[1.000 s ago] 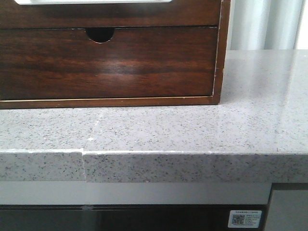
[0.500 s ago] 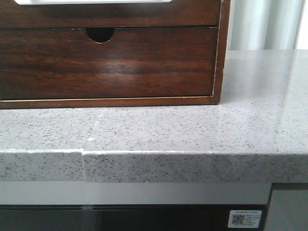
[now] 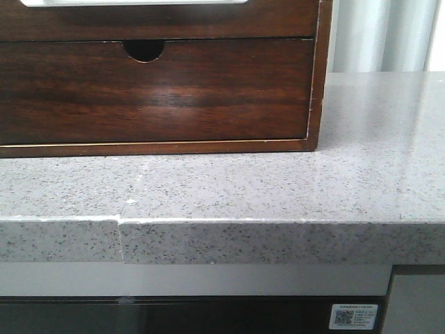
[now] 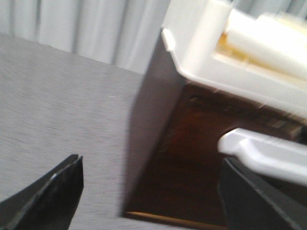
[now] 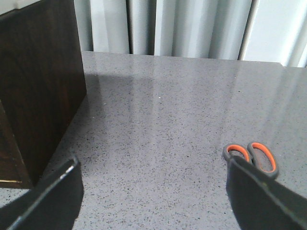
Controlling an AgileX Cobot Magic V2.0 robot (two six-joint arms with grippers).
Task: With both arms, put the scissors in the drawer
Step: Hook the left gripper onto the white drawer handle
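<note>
The drawer point(image 3: 153, 90) is a glossy dark-brown wood-grain front with a half-round notch point(image 3: 144, 49) in its top edge. It sits shut inside the wooden box frame point(image 3: 316, 76). Neither gripper shows in the front view. The scissors point(image 5: 252, 155) have orange-and-grey handles and lie flat on the counter; their blades are hidden behind one finger of my right gripper point(image 5: 152, 191). That gripper is open and empty, hovering over the counter beside the box. My left gripper point(image 4: 151, 191) is open and empty, close to a corner of the box point(image 4: 187, 163). That view is blurred.
The grey speckled stone counter point(image 3: 278, 188) has a front edge with a seam point(image 3: 119, 240). A white tray point(image 4: 201, 52) with pale items sits on top of the box. The box's side wall point(image 5: 38, 86) stands to one side of my right gripper. Curtains hang behind.
</note>
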